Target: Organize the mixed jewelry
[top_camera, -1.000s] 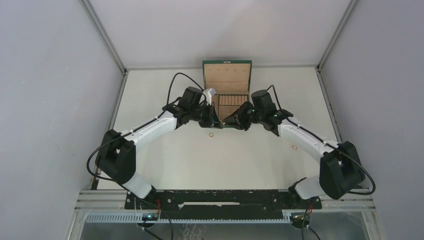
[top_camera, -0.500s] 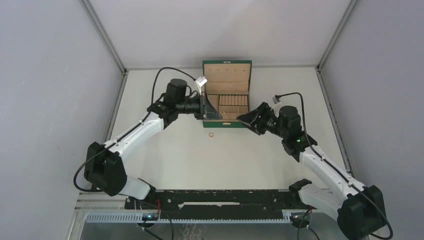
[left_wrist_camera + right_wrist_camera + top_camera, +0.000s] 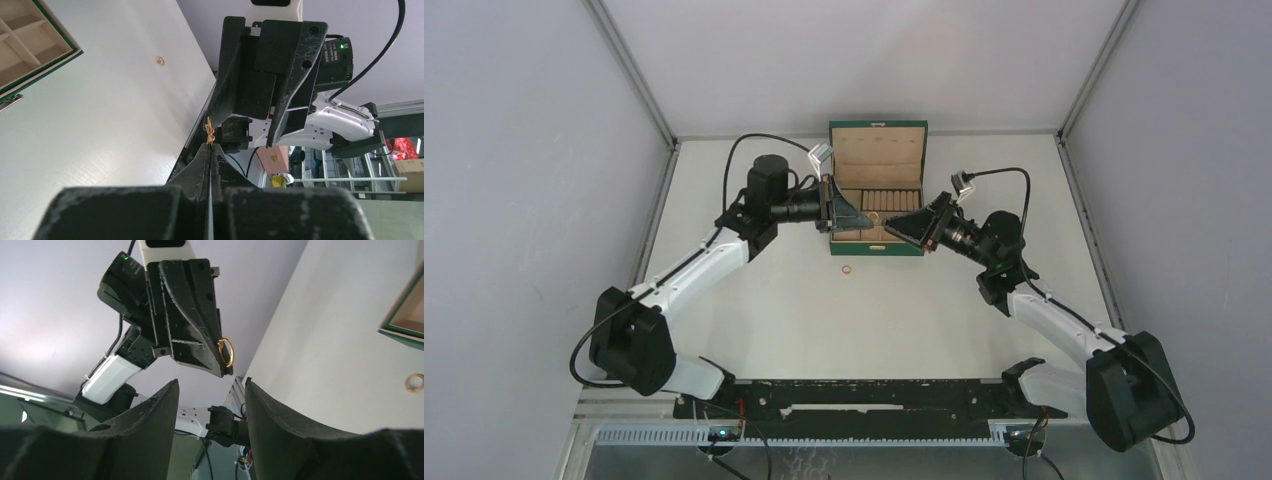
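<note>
Item: gold ring (image 3: 226,352) — pinched at the tips of the left gripper (image 3: 210,145), above the green jewelry box (image 3: 879,150). Second ring (image 3: 846,269) lies on the table at the box's 6 o'clock. Right gripper (image 3: 210,385) is spread and empty. Step: probably a hand-over or drop-in — the next move needs fine alignment.

The ring (image 3: 226,352) in the left gripper (image 3: 209,149) is thin, glossy gold-coloured metal. The jaws look like matt black plastic, scuffed pale. The bench (image 3: 100,125) is matt white, faintly grained. The box (image 3: 879,158) has a dark green shell and matt tan lining.
</note>
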Controlling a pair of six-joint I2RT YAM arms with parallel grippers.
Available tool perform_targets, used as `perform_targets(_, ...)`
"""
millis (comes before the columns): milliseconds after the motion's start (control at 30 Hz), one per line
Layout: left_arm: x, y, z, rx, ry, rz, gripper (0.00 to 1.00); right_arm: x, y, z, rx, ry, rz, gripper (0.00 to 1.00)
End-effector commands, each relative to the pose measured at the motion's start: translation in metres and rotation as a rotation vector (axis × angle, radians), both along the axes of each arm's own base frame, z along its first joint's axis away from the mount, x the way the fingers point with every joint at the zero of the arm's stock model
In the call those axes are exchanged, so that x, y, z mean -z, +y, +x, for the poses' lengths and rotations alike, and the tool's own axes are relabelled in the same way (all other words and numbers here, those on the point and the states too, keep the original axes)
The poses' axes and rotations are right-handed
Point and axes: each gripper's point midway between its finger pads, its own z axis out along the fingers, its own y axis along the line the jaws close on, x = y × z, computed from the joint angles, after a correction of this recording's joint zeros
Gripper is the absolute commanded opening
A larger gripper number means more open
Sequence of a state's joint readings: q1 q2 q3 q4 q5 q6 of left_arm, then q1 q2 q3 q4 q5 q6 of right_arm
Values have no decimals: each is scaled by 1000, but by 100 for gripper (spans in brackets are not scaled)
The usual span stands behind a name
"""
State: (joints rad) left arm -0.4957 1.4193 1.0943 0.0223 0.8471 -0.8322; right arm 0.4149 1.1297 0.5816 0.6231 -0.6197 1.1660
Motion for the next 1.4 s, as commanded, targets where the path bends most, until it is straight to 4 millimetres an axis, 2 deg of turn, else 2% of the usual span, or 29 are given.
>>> perform_targets(0,-31,1,-10,33,-58,-85,0,-34,8,-7,-52,-115,107,59)
perform_targets(200,-33,0,-11,38,-53,-106,0,-34,16,-3,-76,-96,117,53)
perform_targets(367,-32,-1,-13,46,-47,-113,0,-37,17,0,-69,-97,141,44)
perform_targets(700,-34,-1,-15,59,-52,-120,0,-36,20,7,-75,-69,180,31)
perform_targets(867,-34,0,-16,63,-53,-120,0,-38,19,10,-69,-73,183,16)
perform_targets(967,-34,0,-16,63,-55,-121,0,-39,19,10,-71,-77,183,0)
perform_targets(1000,-34,0,-16,64,-53,-119,7,-39,18,11,-70,-76,181,0)
perform_targets(1100,-34,5,-14,62,-55,-106,37,-36,18,11,-76,-75,174,0)
perform_targets(1200,-38,14,-12,52,-70,-90,56,-35,17,11,-78,-72,167,0)
perform_targets(1267,-40,21,-9,37,-83,-79,65,-34,17,10,-83,-72,164,0)
perform_targets(1367,-46,25,-8,46,-89,-87,68,-33,18,9,-94,-70,161,0)
